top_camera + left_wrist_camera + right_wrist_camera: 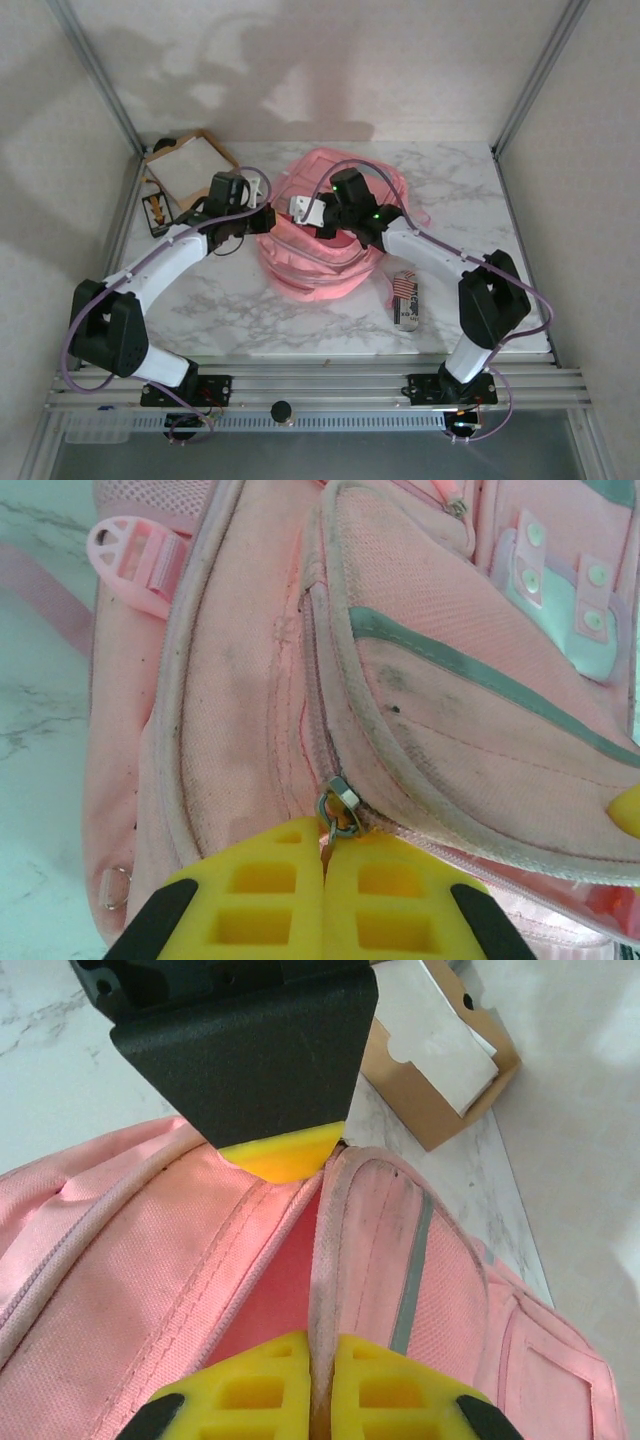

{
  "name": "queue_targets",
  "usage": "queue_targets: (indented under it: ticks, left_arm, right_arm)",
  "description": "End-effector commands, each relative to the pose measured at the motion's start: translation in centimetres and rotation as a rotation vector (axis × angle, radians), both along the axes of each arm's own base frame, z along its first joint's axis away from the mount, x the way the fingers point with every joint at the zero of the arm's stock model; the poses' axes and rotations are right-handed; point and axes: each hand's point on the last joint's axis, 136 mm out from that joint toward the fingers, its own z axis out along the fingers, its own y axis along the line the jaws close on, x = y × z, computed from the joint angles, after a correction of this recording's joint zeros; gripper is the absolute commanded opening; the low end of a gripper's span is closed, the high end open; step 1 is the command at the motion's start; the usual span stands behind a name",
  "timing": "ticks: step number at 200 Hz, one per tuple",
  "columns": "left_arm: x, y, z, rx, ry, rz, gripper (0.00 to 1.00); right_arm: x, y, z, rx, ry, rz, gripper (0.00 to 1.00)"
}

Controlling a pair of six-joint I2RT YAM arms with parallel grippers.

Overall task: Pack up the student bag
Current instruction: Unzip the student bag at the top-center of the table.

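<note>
Left gripper is clamped on the zip pull, right gripper pinching the bag rim, I guess bracing it so the zip slides.

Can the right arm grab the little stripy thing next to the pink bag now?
Probably not yet: the right gripper is shut on the rim of the student bag, so it must let go first. The stripy thing lies uncovered on the table near that arm.

Pink student bag, slumped, partly unzipped
</note>
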Motion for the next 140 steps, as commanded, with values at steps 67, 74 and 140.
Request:
queue_targets:
  ticks: [67, 74, 140]
  left_arm:
    - [-6.4, 2.3, -3.2, 0.015, 0.073, 0.244, 0.0]
    - [-6.8, 1.4, -3.0, 0.001, 0.066, 0.243, 0.0]
    - [-6.5, 1.3, -4.6, 0.068, 0.109, 0.325, 0.0]
  right_arm:
    - [5.1, -1.5, 0.3, -0.042, -0.122, 0.057, 0.0]
    - [5.7, -1.6, 0.3, -0.044, -0.136, 0.043, 0.0]
    - [3.1, -4.3, -0.3, -0.089, -0.131, 0.041, 0.0]
